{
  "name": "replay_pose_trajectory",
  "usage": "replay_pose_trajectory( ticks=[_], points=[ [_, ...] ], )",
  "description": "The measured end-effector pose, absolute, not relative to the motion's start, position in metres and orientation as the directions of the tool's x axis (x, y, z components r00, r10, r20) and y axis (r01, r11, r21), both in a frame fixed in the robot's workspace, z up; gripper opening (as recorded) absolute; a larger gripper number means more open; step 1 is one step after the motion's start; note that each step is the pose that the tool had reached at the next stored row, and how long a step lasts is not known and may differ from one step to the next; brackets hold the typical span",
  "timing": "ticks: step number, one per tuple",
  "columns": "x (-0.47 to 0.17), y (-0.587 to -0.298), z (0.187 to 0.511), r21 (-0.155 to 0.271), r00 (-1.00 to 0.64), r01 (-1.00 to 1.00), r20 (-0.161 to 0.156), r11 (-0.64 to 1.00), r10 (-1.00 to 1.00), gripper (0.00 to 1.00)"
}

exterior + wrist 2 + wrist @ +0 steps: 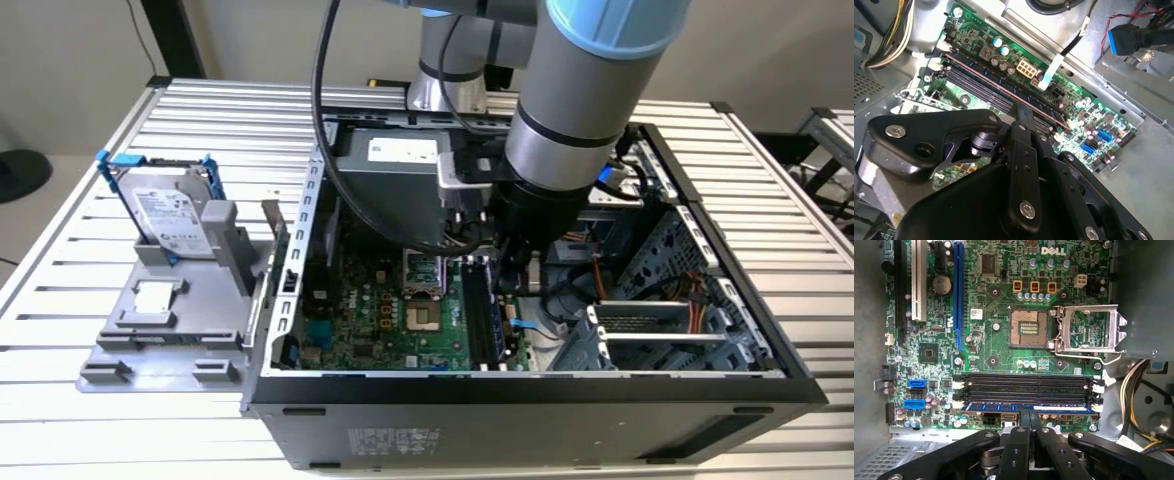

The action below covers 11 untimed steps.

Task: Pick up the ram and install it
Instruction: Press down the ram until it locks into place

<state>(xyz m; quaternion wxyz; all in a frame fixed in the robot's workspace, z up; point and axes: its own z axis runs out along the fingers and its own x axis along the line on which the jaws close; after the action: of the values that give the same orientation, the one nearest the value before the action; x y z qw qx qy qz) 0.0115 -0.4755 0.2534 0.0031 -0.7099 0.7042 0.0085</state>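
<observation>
I am pressing my closed gripper [1028,416] on the ram's [1054,408] top edge, seated in the slot nearest the motherboard's [999,330] edge.

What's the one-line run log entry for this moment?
claw: shut on ram | ram: in outermost memory slot on motherboard | other slots: empty | place: inside computer case

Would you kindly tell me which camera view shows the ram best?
The first wrist view: the ram lies full length along the slots, just beyond the tool. In the second wrist view the ram runs slantwise, partly behind the tool. In the exterior view it shows as a thin strip beside the tool.
</observation>
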Motion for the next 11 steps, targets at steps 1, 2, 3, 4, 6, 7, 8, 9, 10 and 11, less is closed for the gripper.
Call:
replay_pose_trajectory(
  ticks=[1,2,3,4,6,7,8,9,10,11],
  points=[
    [0.0115,-0.4755,0.2534,0.008,0.008,-1.0,-0.016,-0.008,-1.0,0.0],
    [0.0115,-0.4754,0.2534,0.008,0.008,-1.0,-0.016,-0.008,-1.0,0.0],
    [0.0115,-0.4743,0.2534,0.007,0.008,-1.0,-0.016,-0.008,-1.0,0.0],
    [0.0115,-0.4732,0.2531,0.007,0.008,-1.0,-0.016,-0.008,-1.0,0.0],
    [0.0115,-0.4715,0.2519,0.007,0.008,-1.0,-0.016,-0.008,-1.0,0.0],
    [0.0115,-0.4708,0.2511,0.007,0.008,-1.0,-0.016,-0.009,-1.0,0.0],
    [0.0115,-0.4703,0.2502,0.007,0.009,-1.0,-0.016,-0.009,-1.0,0.0],
    [0.0115,-0.4699,0.2492,0.007,0.01,-1.0,-0.015,-0.01,-1.0,0.0],
    [0.0116,-0.4697,0.248,0.007,0.012,-1.0,-0.015,-0.012,-1.0,0.0],
    [0.0116,-0.4697,0.2471,0.007,0.013,-1.0,-0.014,-0.013,-1.0,0.0]
  ],
)
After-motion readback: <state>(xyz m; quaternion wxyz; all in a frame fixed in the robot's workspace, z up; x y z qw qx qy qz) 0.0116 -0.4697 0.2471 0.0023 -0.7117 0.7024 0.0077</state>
